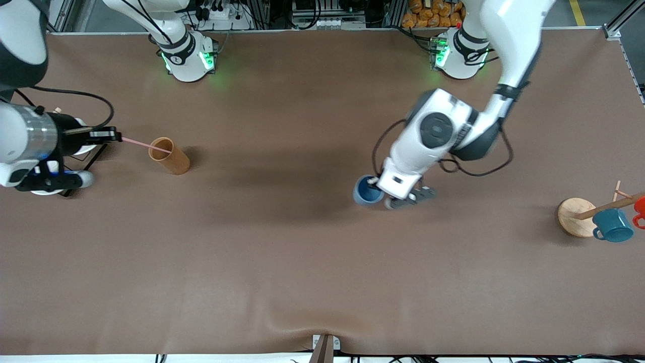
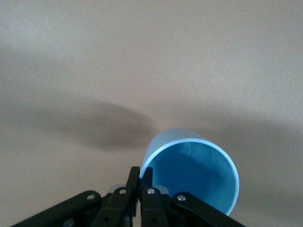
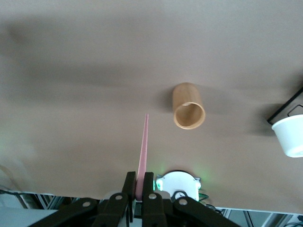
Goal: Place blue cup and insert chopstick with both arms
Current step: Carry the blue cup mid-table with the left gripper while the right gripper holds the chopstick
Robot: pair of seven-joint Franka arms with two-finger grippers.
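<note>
Cup (image 1: pixel 367 191) hangs over mid-table, its rim pinched by the left gripper (image 1: pixel 398 199). Well apart, at the right arm's end, the right gripper (image 1: pixel 112 135) clamps the chopstick (image 1: pixel 146 144), which points steeply down.

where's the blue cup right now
In the front view the blue cup is near the table's middle, toward the left arm's end, its rim pinched by the left gripper.

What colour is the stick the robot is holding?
Pale pink; the chopstick shows best in the right wrist view.
</note>
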